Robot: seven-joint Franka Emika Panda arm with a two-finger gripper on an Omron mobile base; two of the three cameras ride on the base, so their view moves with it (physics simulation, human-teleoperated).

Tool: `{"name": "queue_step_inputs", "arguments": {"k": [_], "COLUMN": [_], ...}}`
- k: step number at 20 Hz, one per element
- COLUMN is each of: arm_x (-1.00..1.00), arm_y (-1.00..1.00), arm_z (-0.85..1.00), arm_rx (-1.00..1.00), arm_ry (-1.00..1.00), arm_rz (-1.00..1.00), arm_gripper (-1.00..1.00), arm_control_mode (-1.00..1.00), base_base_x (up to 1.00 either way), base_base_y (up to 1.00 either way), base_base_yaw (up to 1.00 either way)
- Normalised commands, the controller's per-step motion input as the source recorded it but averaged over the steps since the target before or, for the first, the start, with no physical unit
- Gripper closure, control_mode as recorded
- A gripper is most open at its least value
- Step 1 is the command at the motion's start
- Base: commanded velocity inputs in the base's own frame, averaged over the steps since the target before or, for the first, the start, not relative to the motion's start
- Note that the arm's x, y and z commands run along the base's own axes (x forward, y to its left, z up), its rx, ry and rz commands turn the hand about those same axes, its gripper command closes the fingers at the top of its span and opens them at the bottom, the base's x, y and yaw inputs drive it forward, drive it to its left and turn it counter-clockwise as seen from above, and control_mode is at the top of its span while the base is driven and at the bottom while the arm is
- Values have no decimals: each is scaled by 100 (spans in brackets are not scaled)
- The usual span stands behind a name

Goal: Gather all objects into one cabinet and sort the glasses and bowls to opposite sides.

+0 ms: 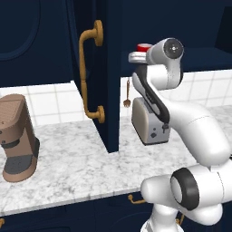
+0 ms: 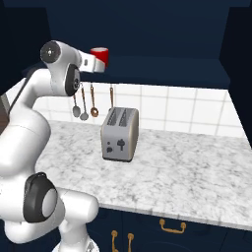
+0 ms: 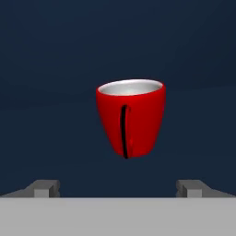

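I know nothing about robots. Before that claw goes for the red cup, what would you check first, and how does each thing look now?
1. Claw open: ok, its tips stand wide apart.
2. Claw empty: ok, nothing sits between the tips.
3. Red cup lined up: ok, it sits about centred ahead of the claw in the hand view.
4. Cup upright: ok, rim up, pale inside showing.
5. Tips around the cup: not ok, the cup is still ahead of them.
6. Tall cabinet door open: ok, it stands edge-on with its brass handle facing out.
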Motion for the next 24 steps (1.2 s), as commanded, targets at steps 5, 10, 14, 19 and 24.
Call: {"name": "queue_step_inputs", "arguments": {"k": [5, 10, 14, 19, 24], "arm_x": [20, 16, 18, 13, 11], "arm_y": [-13, -17, 0, 0, 0], "arm_z": [0, 0, 0, -1, -9], "arm_rx": [0, 0, 0, 0, 0], "arm_ry": [0, 0, 0, 0, 0], "arm_rz": [0, -2, -1, 0, 0], "arm_gripper": [-100, -100, -100, -100, -100], "arm_control_mode": [-100, -100, -100, -100, -100], "base_base_x": [0, 0, 0, 0, 0], "base_base_y": [0, 0, 0, 0, 0], "base_base_yaw": [0, 0, 0, 0, 0]}}
